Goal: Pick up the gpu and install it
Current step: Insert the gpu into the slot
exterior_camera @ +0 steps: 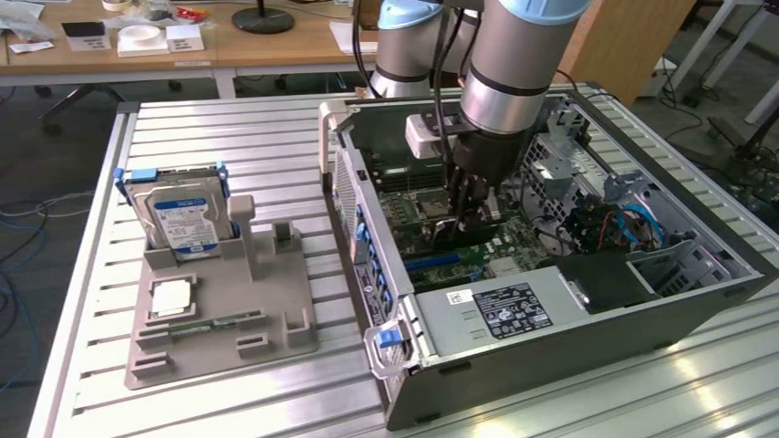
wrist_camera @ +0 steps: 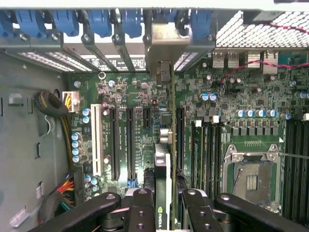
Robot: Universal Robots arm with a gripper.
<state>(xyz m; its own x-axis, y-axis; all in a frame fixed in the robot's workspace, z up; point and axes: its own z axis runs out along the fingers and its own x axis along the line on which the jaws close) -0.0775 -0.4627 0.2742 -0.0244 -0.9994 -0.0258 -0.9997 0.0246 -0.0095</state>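
Gpu (wrist_camera: 161, 166) stands on edge inside the open computer case (exterior_camera: 585, 351), low over the motherboard (wrist_camera: 140, 94) and parallel to its long black slots (wrist_camera: 115, 140). Its silver bracket (wrist_camera: 166, 41) faces the rear openings, an orientation that looks meant to let edge and slot meet. Gripper (wrist_camera: 166, 212) pinches the card's two faces from above; seated or not, cannot tell. Hard drive (exterior_camera: 181, 217) sits in its grey stand (exterior_camera: 244, 310), well apart.

The claw (wrist_camera: 167, 199) is matt black, the bracket (wrist_camera: 166, 43) of the gpu (wrist_camera: 161, 166) dull silver metal, the table (exterior_camera: 219, 137) ribbed metal.
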